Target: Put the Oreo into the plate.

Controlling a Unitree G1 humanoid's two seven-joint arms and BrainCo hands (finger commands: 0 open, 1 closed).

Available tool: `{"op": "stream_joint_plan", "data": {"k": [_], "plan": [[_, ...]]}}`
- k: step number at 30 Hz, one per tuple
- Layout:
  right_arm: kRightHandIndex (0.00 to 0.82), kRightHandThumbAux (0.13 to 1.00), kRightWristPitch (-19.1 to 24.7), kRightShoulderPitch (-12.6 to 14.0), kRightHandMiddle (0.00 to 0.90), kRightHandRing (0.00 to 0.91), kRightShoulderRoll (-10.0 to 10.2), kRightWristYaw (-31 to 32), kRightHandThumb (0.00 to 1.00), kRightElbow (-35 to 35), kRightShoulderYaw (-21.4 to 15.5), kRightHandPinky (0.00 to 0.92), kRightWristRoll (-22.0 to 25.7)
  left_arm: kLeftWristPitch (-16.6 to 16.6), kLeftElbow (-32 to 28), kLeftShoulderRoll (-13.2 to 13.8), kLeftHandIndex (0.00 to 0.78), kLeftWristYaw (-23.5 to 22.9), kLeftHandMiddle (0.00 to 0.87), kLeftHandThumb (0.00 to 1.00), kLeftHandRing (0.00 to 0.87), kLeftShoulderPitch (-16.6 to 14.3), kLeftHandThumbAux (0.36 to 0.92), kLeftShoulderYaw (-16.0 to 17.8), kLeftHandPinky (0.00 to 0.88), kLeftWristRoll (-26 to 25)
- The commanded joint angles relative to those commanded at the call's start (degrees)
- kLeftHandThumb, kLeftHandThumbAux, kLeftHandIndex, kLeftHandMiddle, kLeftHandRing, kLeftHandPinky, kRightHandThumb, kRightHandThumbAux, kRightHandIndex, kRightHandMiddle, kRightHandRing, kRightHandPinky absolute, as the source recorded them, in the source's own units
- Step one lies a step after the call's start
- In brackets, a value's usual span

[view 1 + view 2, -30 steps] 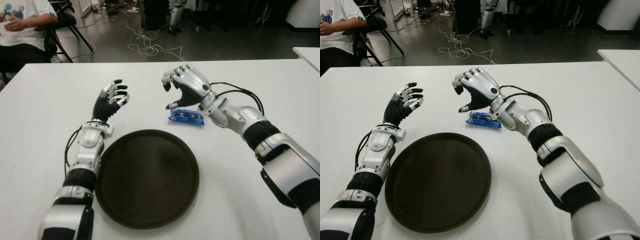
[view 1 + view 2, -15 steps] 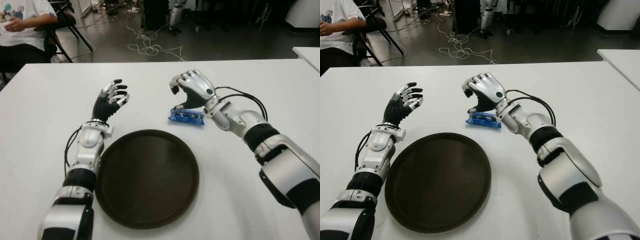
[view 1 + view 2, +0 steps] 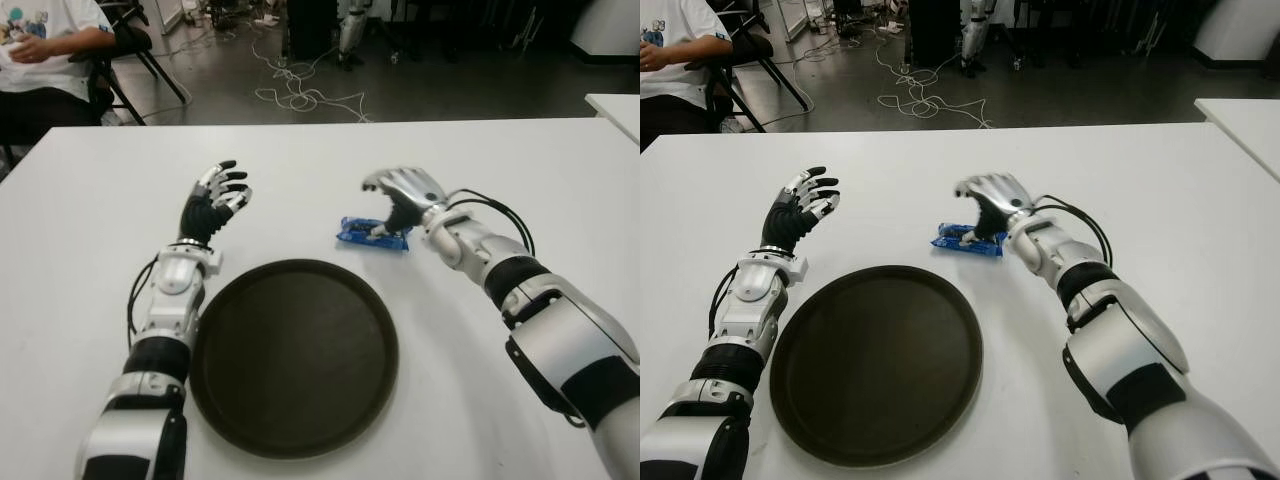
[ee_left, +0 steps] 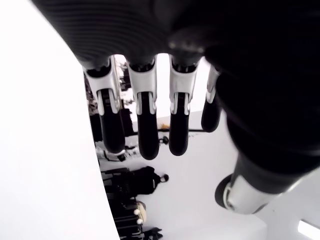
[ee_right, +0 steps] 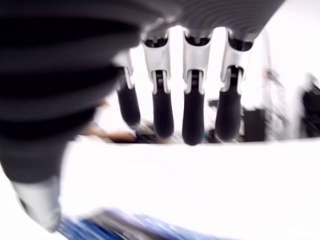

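Observation:
The Oreo, a small blue packet [image 3: 372, 235], lies on the white table [image 3: 90, 260] just beyond the far right rim of the dark brown round plate [image 3: 295, 355]. My right hand [image 3: 380, 208] hovers low over the packet, palm down. Its fingers [image 5: 192, 107] are stretched out straight past it and hold nothing. The thumb tip points down at the packet's right end, and I cannot tell if it touches. In the right wrist view the blue packet [image 5: 135, 225] shows below the fingers. My left hand [image 3: 212, 195] is raised with its fingers spread, beyond the plate's left side.
A seated person [image 3: 45, 50] is off the table's far left corner. Loose cables [image 3: 300, 95] lie on the floor beyond the far edge. The corner of a second white table [image 3: 615, 105] shows at the right.
My right hand has come down and shifted right, turning palm down over the Oreo packet with its fingers straightened. The left hand has drifted slightly left. The packet has not moved.

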Motion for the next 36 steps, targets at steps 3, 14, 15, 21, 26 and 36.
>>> {"op": "stream_joint_plan", "data": {"k": [3,14,15,21,26,36], "plan": [[0.001,0.635,0.9,0.0,0.001,0.001,0.0,1.8,0.0,-0.2,-0.2,0.0,0.2,0.4,-0.4,0.0,0.184,0.0,0.271,0.232,0.259,0.1,0.739,-0.1,0.27,-0.2],[0.0,0.628,1.8,-0.7,0.0,0.0,-0.1,4.1,0.0,-0.9,0.3,0.0,0.3,1.1,-1.4,0.1,0.19,0.4,0.275,0.222,0.264,0.4,0.735,-0.5,0.278,0.5],[0.0,0.629,1.8,-0.7,0.0,0.0,-0.1,4.0,0.0,-0.9,0.3,0.0,0.3,1.2,-1.4,0.1,0.19,0.4,0.276,0.222,0.264,0.4,0.736,-0.5,0.279,0.5],[0.0,0.637,1.6,-0.7,0.0,0.0,-0.1,3.9,0.0,-1.0,0.5,0.0,0.4,2.0,-1.7,0.0,0.188,0.2,0.276,0.227,0.269,0.4,0.736,-0.4,0.294,0.1],[0.0,0.635,1.5,-0.6,0.0,0.0,-0.1,4.0,0.0,-1.0,0.7,0.0,0.3,1.9,-1.7,0.1,0.185,0.0,0.271,0.224,0.264,0.3,0.732,-0.5,0.288,0.2],[0.0,0.657,2.1,-0.6,0.0,0.0,0.0,3.7,0.0,-1.0,1.1,0.0,0.0,0.5,-1.2,0.0,0.188,-0.5,0.276,0.239,0.271,0.3,0.738,-0.4,0.293,0.0]]}}
